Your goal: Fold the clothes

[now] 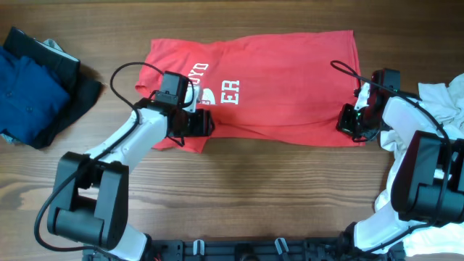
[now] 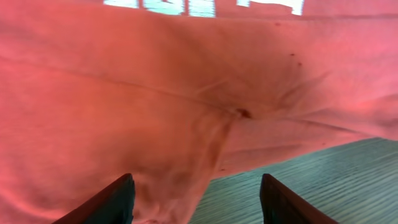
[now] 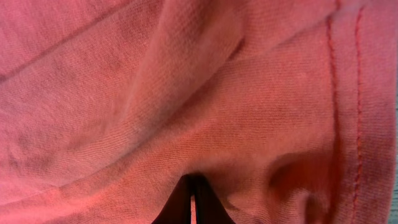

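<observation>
The red T-shirt (image 1: 275, 87) lies folded in half lengthwise on the wooden counter (image 1: 275, 188), turned sideways, with its white letters (image 1: 217, 83) facing up. It fills the middle of the counter, between the two arms. The left fingers (image 1: 201, 123) are at the near edge by the sleeve end, and they are partly open. One sits on each side of the spot where the sleeve meets the body, with nothing pinched between them. The right fingers (image 3: 193, 202) are at the other end, at the near corner by the hem (image 3: 348, 93). They are pressed together, and the cloth bunches up around their tips, so they seem to be pinching the shirt. I think each arm goes to one end of the near edge so that both can lift it together and lay it over evenly. One end looks caught and the other is not yet. There is no box or basket to be seen. Some blue clothes (image 1: 29, 87) lie in a pile on the far left of the counter, and a white cloth (image 1: 442, 101) lies bunched on the right.
</observation>
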